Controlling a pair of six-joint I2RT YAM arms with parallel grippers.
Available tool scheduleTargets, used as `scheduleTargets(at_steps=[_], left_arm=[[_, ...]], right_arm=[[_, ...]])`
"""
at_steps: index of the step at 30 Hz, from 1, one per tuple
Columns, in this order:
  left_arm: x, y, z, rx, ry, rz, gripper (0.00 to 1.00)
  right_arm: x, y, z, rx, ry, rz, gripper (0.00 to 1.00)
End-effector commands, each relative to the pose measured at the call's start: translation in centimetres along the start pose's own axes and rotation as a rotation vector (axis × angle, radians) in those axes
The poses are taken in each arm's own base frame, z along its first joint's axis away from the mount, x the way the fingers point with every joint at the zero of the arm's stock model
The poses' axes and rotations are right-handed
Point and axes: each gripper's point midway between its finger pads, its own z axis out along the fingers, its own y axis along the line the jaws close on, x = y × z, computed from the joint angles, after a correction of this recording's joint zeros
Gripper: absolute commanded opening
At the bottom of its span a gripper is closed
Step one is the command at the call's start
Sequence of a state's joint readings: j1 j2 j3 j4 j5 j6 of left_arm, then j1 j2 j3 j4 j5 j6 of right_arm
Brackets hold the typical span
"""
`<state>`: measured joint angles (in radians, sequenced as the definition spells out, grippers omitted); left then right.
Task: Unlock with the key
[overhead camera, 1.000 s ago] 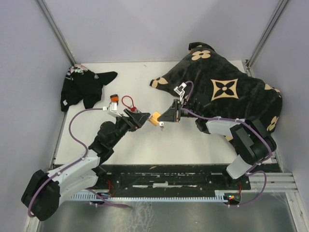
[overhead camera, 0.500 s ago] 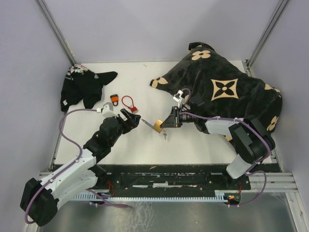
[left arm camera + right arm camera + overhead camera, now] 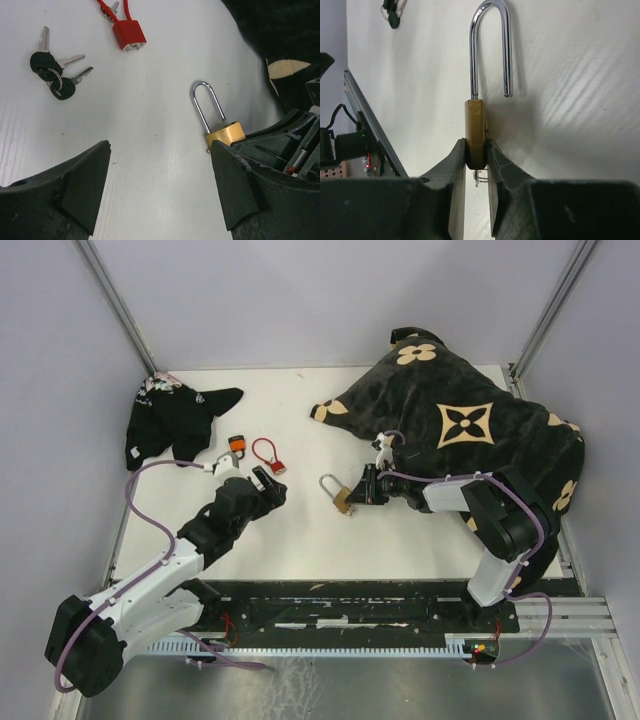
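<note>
A brass padlock (image 3: 343, 499) lies on the white table, its steel shackle (image 3: 329, 483) sprung open at one end. My right gripper (image 3: 358, 490) is shut on the brass body (image 3: 476, 131), with a finger on each flat side. The shackle (image 3: 492, 45) points away from the gripper. A small metal key ring (image 3: 479, 176) shows under the body between the fingers; the key itself is hidden. My left gripper (image 3: 268, 486) is open and empty, left of the padlock (image 3: 225, 134) and apart from it. Its jaws stand wide over bare table (image 3: 160, 190).
A red cable padlock (image 3: 277, 466) and an orange-and-black object (image 3: 238, 445) lie behind the left gripper. A bunch of black-headed keys (image 3: 52, 75) lies beside the red padlock (image 3: 129, 34). A black patterned bag (image 3: 470, 430) fills the right side. Black cloth (image 3: 175, 420) lies at the far left.
My left gripper has drawn back to the left. My right gripper has lowered the padlock to the table. The shackle now stands open.
</note>
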<state>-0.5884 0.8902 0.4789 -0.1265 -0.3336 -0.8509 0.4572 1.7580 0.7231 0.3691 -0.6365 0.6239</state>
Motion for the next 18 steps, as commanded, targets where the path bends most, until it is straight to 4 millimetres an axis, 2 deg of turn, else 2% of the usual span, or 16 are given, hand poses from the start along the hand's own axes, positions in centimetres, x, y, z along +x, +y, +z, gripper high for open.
scheduleTargets(at_steps=[1,4,9,13,18], left_arm=[[-1.9,-0.6,0.1,-0.013,-0.048,0.034,0.87],[-1.9,-0.7,0.1,-0.009,-0.043,0.038,0.87],[-1.9,-1.9,0.5,0.027,-0.022,0.049,0.87],[-1.9,-3.8,1.3,0.073,0.019,0.08,0.88],[-2.4,-6.0,2.9,0.098,0.06,0.14,0.88]], right_arm=[[-3.4,-0.5,0.0,0.029,-0.096,-0.047,0.02],[-3.5,1.0,-0.4,-0.028,-0.082,-0.065,0.02],[-3.7,4.4,-2.1,-0.123,-0.058,-0.114,0.02],[-3.2,7.0,-3.3,-0.194,-0.02,-0.165,0.02],[-2.6,8.7,-3.9,-0.24,0.005,-0.22,0.02]])
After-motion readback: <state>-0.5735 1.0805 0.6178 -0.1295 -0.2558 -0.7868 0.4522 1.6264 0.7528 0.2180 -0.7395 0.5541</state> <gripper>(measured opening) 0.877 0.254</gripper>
